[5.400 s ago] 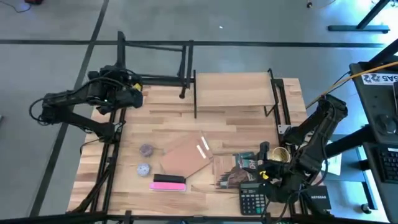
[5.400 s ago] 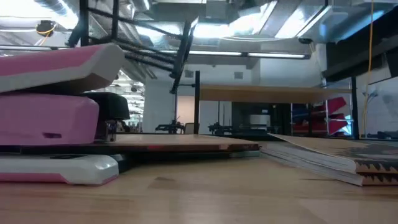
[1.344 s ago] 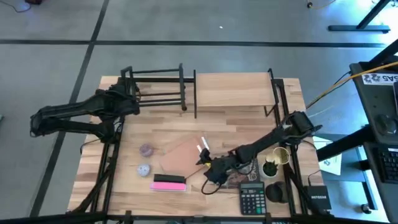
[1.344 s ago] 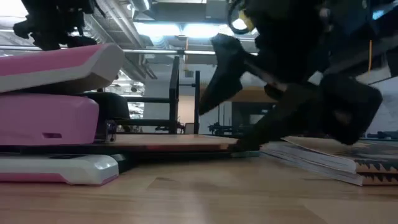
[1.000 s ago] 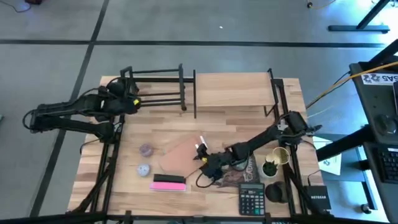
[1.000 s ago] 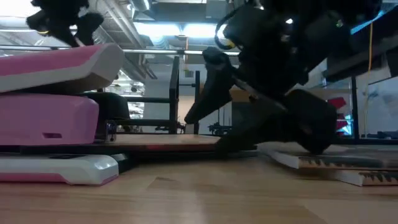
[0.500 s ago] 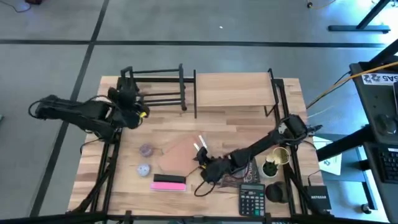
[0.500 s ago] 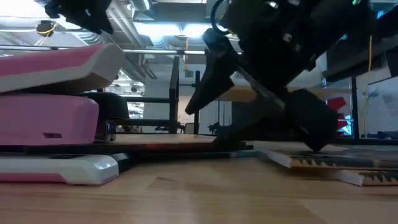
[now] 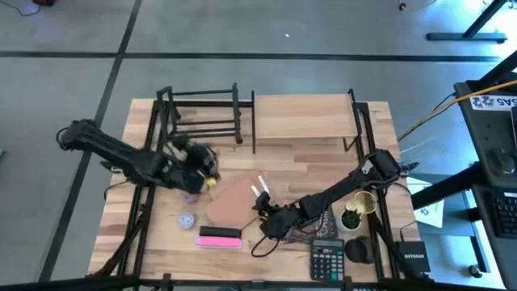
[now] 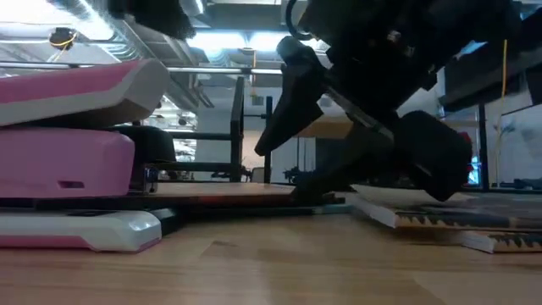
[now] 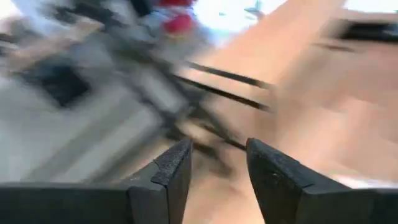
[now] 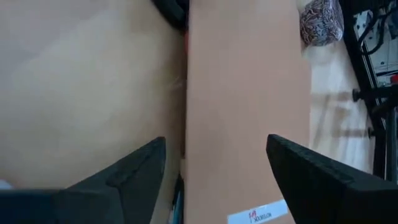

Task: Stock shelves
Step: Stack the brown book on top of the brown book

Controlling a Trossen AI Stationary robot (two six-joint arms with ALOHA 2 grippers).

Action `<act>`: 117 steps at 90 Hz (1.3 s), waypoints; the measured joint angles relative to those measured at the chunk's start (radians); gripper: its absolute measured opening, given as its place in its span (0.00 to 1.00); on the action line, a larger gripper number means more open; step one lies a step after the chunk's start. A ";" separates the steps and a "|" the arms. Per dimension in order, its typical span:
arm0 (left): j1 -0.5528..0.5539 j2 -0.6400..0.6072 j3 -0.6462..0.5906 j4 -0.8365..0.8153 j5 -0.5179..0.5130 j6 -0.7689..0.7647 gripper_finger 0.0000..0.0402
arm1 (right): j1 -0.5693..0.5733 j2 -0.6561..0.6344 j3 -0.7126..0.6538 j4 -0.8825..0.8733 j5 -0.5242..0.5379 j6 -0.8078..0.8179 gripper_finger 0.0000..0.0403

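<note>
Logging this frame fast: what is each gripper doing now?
Left gripper: open, holding nothing.
Right gripper: open, its fingers either side of the brown notebook.

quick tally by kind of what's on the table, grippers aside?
Shelves: 2, wooden shelf, black rack
Round patterned items: 2, one partly hidden
Brown notebook: 1
Pink stapler: 1
Calculator: 1
Magazines: 2
Pencil cup: 1
Total: more than 10

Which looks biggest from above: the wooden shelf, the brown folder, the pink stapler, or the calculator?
In the high view, largest to smallest:
1. Wooden shelf
2. Brown folder
3. Calculator
4. Pink stapler
</note>
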 joint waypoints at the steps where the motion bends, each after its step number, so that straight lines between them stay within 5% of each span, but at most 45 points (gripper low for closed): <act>1: -0.003 0.014 0.000 -0.001 0.016 -0.029 0.31 | -0.002 0.000 0.000 0.001 0.000 0.000 0.66; 14: -0.023 0.201 -0.024 -0.055 0.212 -0.437 0.29 | -0.018 0.000 0.000 0.018 -0.010 -0.004 0.66; 25: -0.029 0.365 -0.047 -0.031 0.368 -0.605 0.27 | -0.044 0.011 0.000 0.023 -0.046 -0.006 0.66; 51: -0.030 0.570 -0.041 0.106 0.345 -0.691 0.23 | -0.057 0.062 0.005 0.148 -0.138 -0.087 0.66; 75: -0.025 0.563 -0.044 0.127 0.340 -0.690 0.20 | -0.063 0.065 0.003 0.178 -0.003 -0.060 0.62; 91: -0.031 0.564 -0.044 0.123 0.354 -0.690 0.19 | -0.078 0.066 0.002 0.176 0.098 -0.011 0.49; 117: -0.033 0.552 -0.044 0.069 0.302 -0.690 0.19 | -0.077 0.064 0.003 0.153 0.116 0.010 0.09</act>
